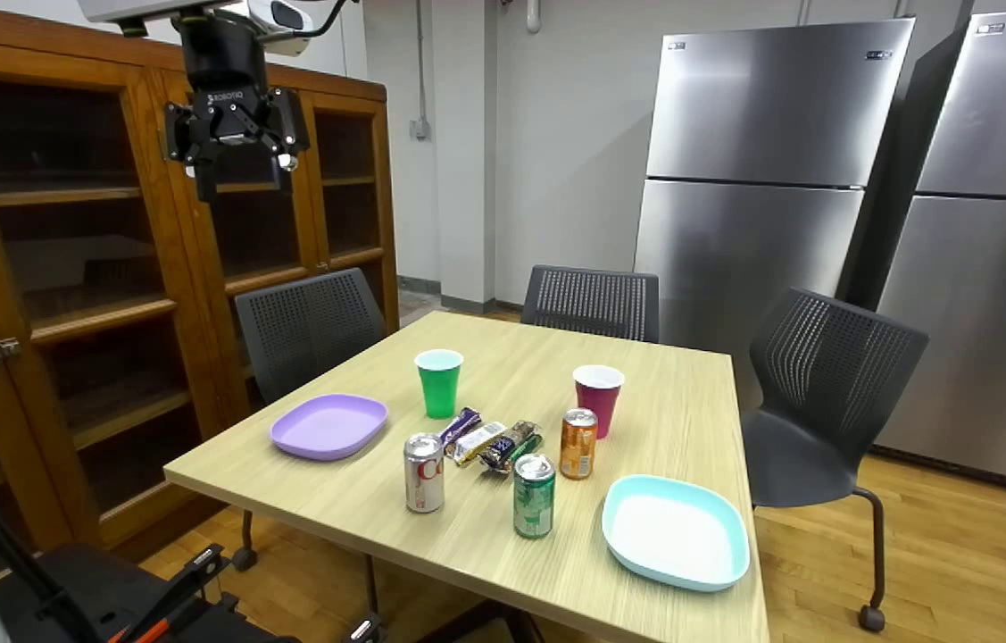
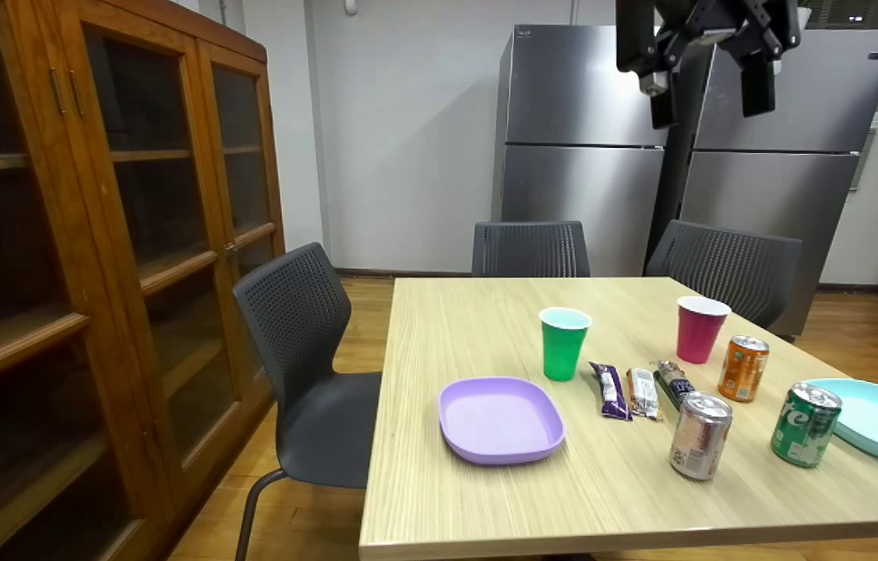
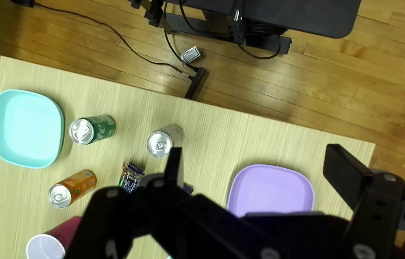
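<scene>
High above the table my gripper (image 1: 244, 181) stands open, its fingers wide apart and nothing between them. The purple plate (image 3: 270, 189) shows between the fingers in the wrist view, well below and partly hidden by the gripper body. A silver can (image 2: 701, 435), a green can (image 2: 805, 425) and an orange can (image 2: 743, 368) stand upright on the table. Among them lie several wrapped snack bars (image 1: 478, 441), partly covered by the gripper in the wrist view. A green cup (image 1: 440, 388) and a magenta cup (image 1: 597, 406) stand upright behind. The turquoise plate (image 3: 26, 129) lies beyond the green can.
The light wooden table (image 2: 470, 327) has dark chairs (image 1: 833, 402) around it. A wooden cabinet with glass doors (image 1: 65, 268) rises behind the gripper in an exterior view. Two steel refrigerators (image 1: 752, 179) stand at the back. Cables (image 3: 116, 34) run over the floor beside the table.
</scene>
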### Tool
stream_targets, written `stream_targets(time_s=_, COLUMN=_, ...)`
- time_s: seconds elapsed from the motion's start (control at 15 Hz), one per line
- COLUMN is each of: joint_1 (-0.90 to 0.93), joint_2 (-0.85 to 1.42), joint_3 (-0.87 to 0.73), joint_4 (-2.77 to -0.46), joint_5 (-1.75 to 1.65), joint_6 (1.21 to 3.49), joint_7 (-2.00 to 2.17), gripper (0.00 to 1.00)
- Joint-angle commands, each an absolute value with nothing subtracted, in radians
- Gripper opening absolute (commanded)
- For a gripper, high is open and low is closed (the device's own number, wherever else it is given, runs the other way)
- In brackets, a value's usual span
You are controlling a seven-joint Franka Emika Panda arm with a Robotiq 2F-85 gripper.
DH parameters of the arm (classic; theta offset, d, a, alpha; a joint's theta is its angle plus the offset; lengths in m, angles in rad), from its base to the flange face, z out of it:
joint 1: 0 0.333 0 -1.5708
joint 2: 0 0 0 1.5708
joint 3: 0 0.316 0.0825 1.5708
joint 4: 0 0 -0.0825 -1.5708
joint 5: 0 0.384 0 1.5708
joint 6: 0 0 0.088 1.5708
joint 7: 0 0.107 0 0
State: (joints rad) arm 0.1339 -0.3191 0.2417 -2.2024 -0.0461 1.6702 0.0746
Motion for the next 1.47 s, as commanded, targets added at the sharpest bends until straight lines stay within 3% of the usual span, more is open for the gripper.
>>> stream_targets(time_s=0.0, joint_1=0.146, joint_2=-0.328, joint_3=0.21, joint_4=-2.235, joint_5=-0.04, joint_6=1.729, joint_7=0.057, gripper=1.0)
stream_targets(time_s=1.4, joint_1=0.1, joint_2=-0.173, joint_3=0.073, joint_4=-2.376, joint_5=-0.035, joint_6=2.169, joint_7=0.027, gripper=1.0)
